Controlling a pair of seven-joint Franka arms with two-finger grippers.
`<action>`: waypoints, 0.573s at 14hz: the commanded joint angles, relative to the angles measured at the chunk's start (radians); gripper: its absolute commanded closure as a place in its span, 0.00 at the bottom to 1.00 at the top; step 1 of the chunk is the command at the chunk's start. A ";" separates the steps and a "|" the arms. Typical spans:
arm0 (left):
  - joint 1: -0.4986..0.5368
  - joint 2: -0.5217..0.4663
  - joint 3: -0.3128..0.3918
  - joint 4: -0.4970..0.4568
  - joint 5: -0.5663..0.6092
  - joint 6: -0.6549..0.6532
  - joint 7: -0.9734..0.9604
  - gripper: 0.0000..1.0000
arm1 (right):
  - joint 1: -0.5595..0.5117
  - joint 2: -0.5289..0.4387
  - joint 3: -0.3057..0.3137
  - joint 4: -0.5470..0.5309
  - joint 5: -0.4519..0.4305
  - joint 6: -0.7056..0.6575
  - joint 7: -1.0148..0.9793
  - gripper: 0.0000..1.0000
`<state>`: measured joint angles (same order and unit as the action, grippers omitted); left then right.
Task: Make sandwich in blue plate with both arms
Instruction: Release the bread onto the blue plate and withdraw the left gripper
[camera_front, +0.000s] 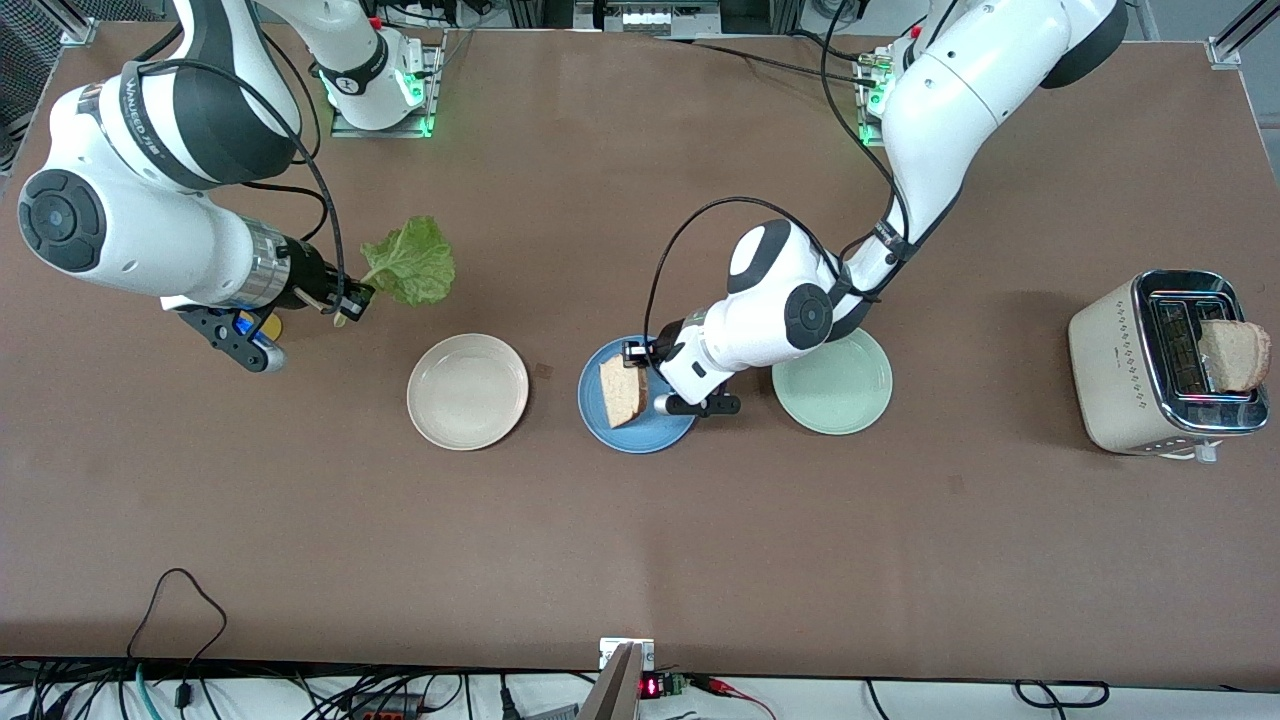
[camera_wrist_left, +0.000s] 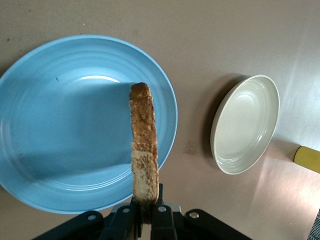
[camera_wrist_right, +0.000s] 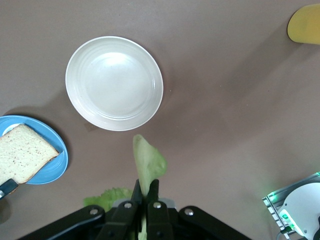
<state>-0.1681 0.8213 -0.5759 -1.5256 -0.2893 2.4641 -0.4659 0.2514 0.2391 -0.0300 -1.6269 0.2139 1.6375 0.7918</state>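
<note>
Three plates sit in a row at mid-frame in your front view: beige plate (camera_front: 467, 391), blue plate (camera_front: 634, 409), green plate (camera_front: 832, 381); beige and green are bare. "WANJEED" is what the band lettering on your right arm (camera_front: 140, 120) at upper left seems to read. Your left gripper (camera_front: 634, 353), clamped on a bread slice (camera_front: 622, 390), holds it over the blue plate. Your right gripper (camera_front: 352, 304), at centre left, pinches the lettuce (camera_front: 412, 261) above the table. At the right edge, a toaster (camera_front: 1165, 363) holds another slice (camera_front: 1234, 354).
</note>
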 joint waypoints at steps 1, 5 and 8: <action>0.001 0.013 0.008 -0.005 -0.008 0.012 0.015 0.74 | 0.002 0.006 -0.002 0.022 0.018 -0.018 0.020 1.00; 0.009 0.025 0.044 -0.018 -0.008 0.006 0.007 0.00 | 0.003 0.006 -0.002 0.022 0.018 -0.018 0.020 1.00; 0.015 0.018 0.093 -0.019 -0.007 0.001 0.012 0.00 | 0.008 0.006 -0.002 0.022 0.038 -0.013 0.064 1.00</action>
<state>-0.1608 0.8597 -0.5100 -1.5296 -0.2893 2.4641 -0.4659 0.2519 0.2393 -0.0299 -1.6269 0.2199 1.6375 0.8122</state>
